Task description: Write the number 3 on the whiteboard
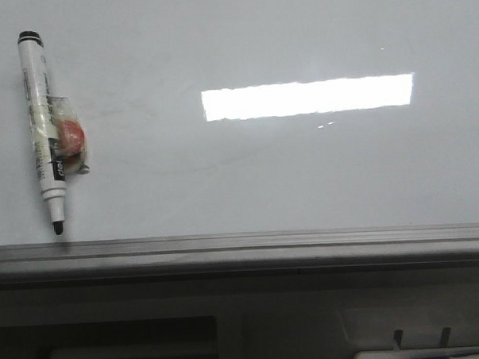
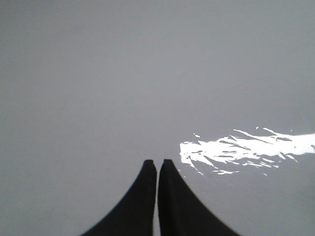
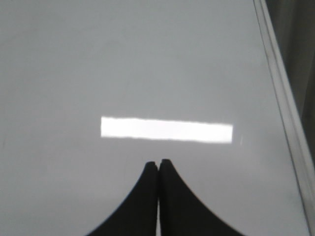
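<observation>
The whiteboard [image 1: 303, 169] carries no number 3 yet; its glossy surface is blank and shows only the bright reflection of a lamp. The marker [image 1: 46, 132] lies on the board near its left edge, uncapped, with the black tip just beside the near metal edge strip [image 1: 242, 243] and the tail pointing toward the far side. A small red and clear piece [image 1: 71, 139] is fixed to the middle of its barrel.

Both arms hang over bare board. The left gripper [image 2: 157, 163] has its fingers pressed together and holds nothing; the right gripper [image 3: 158, 164] is the same, above the part of the board close to the right edge.

The step in hand, I judge, is to take the marker. The left arm is the nearer one. It should spread its fingers, come down over the barrel away from the wet tip, and pinch it firmly, because a round pen can roll or slip on such a smooth surface.
</observation>
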